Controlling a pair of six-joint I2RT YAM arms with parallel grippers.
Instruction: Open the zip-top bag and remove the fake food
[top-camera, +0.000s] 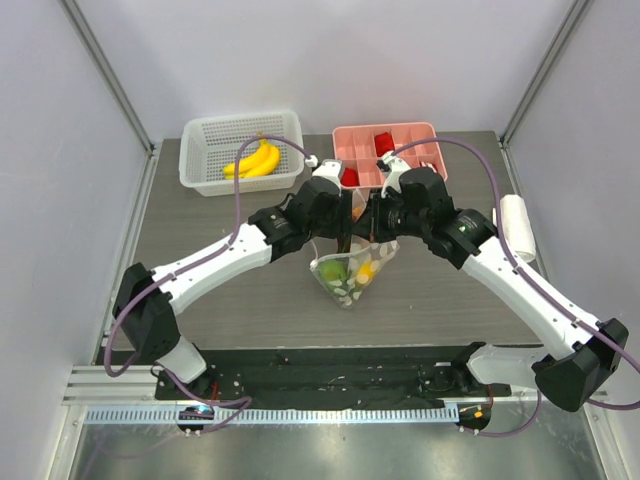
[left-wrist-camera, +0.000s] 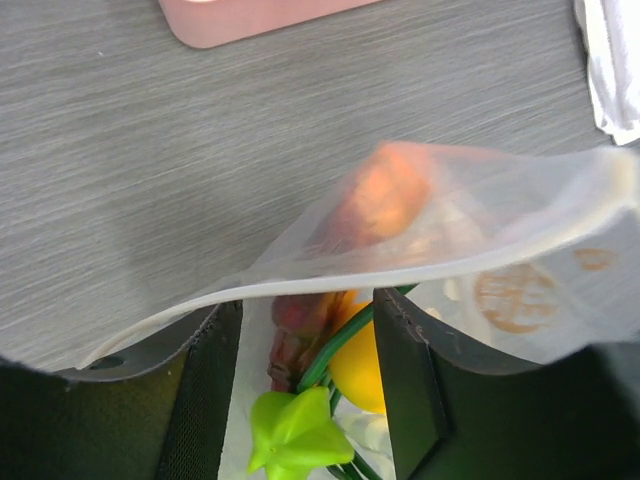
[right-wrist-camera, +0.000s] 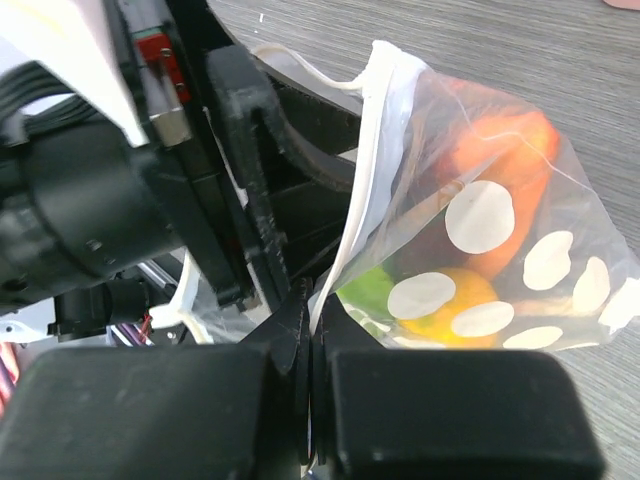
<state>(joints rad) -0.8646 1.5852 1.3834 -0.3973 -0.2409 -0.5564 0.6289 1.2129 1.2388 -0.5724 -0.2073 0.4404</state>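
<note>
Right gripper pinched shut on the zip-top bag rim, bag held up over worktop centre, near pink tray. Left gripper jaws apart at the mouth, gripping nothing. Best: hold the pinch, reach deeper, close on orange sausage piece, not film.

The zip-top bag is thin, clear, glossy plastic film printed with opaque white dots, and the fake food inside looks like smooth, shiny moulded plastic. The table is matt grey with a fine wood grain. At eleven o'clock from the bag the basket is white perforated plastic; at one o'clock the tray is smooth pink plastic.
</note>
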